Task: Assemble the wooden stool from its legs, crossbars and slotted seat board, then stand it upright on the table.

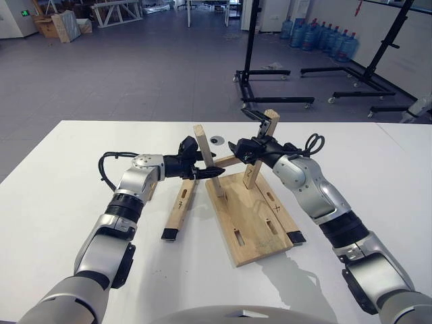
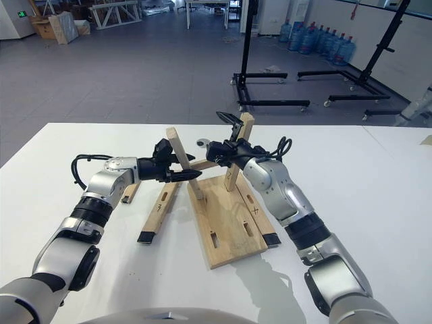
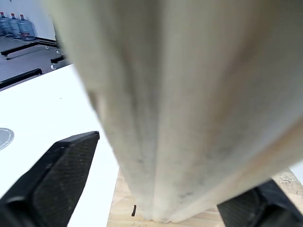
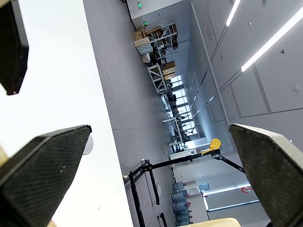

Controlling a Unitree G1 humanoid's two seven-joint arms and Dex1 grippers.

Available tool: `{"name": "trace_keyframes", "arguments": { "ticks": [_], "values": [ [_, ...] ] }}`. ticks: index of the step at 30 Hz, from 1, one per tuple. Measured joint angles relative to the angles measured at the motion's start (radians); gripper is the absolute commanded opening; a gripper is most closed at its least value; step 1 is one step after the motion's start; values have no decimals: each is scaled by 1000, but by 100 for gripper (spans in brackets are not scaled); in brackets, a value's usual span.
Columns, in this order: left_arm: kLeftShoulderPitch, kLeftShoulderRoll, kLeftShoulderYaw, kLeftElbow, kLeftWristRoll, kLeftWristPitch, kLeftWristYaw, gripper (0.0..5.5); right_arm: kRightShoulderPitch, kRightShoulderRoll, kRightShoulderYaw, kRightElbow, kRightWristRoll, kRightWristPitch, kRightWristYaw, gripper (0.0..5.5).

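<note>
I am looking at the slotted seat board (image 1: 253,216) lying flat in the middle of the counter (image 1: 61,175). Two legs are standing in its 12 o'clock end, the tilted leg (image 1: 200,143) toward 11 and the straighter leg (image 1: 252,177) toward 1, with a crossbar (image 1: 228,160) bridging them. My left claw (image 1: 212,173) is sitting round the tilted leg low down, though I cannot tell whether it is biting. My right claw (image 4: 161,128) is gaping wide with nothing in it, up near the straighter leg's top. A loose leg (image 1: 181,206) is lying at 9 o'clock of the board. I am judging these as light, stiff, bare-wood pieces that grip well but bind in tight slots, so I am favouring holds low near the joint, pushing straight rather than levering.
</note>
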Motion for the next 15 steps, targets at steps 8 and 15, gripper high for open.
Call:
{"name": "trace_keyframes", "arguments": {
  "ticks": [8,15],
  "values": [
    [357,247,215,-532,-151,267,24,474,25,19,-49,-80,49,66,49,540],
    [478,229,481,-900,-273,597,463,474,-186,8,-274,-287,174,300,167,540]
  ]
}}
